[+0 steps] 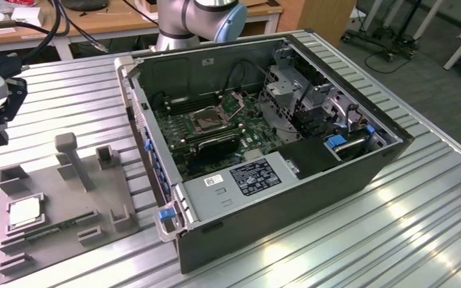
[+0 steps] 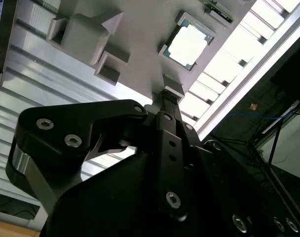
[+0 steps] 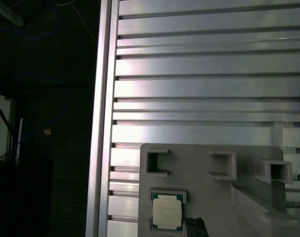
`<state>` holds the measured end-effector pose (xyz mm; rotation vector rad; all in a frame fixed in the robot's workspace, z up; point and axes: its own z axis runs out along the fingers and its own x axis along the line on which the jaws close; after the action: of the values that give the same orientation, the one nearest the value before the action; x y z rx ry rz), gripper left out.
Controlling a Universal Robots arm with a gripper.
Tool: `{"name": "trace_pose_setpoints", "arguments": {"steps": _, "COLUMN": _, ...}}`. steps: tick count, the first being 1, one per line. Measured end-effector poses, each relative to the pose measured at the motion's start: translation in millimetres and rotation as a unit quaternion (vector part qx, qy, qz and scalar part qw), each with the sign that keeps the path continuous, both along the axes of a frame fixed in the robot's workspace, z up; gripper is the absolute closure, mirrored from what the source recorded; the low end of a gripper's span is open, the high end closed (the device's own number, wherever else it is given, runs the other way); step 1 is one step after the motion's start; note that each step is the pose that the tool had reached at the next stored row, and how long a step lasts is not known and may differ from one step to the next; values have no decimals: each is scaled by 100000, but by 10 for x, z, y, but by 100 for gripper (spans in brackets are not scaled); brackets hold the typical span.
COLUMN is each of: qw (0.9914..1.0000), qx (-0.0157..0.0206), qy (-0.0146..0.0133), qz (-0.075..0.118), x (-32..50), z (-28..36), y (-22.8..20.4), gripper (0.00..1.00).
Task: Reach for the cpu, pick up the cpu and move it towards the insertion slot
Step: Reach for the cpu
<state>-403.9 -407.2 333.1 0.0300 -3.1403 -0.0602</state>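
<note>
Robotics lab or electronics workshop. Signs: robot arm (image 1: 190,18) at slotted aluminium surface (image 1: 391,228); open computer case (image 1: 295,222), circuit board (image 1: 214,129) bare; grey holder plate (image 1: 70,204) for parts; wooden desk (image 1: 118,24) behind with black cables (image 1: 54,30); wheeled stands (image 1: 383,45) on grey floor (image 1: 422,78).

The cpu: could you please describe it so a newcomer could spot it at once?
On the slatted table, at the exterior view's left of the open computer case, lies a grey fixture plate. The cpu sits in a square recess on it. It is the only pale, silvery square; the memory stick beside it is long, narrow and green.
</note>
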Motion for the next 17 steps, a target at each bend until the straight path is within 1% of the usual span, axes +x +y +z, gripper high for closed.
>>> {"name": "trace_pose_setpoints", "arguments": {"steps": 7, "qw": 100000, "qx": 0, "qy": -2, "qz": -5, "x": -1, "z": -11, "y": -1, "gripper": 89}}
{"name": "trace_pose_setpoints", "arguments": {"steps": 12, "qw": 100000, "qx": 1, "qy": -2, "qz": -5, "x": -2, "z": -19, "y": -15, "gripper": 89}}
{"name": "trace_pose_setpoints", "arguments": {"steps": 17, "qw": 100000, "qx": -9, "qy": 13, "qz": 0, "x": -17, "z": -50, "y": -18, "gripper": 89}}
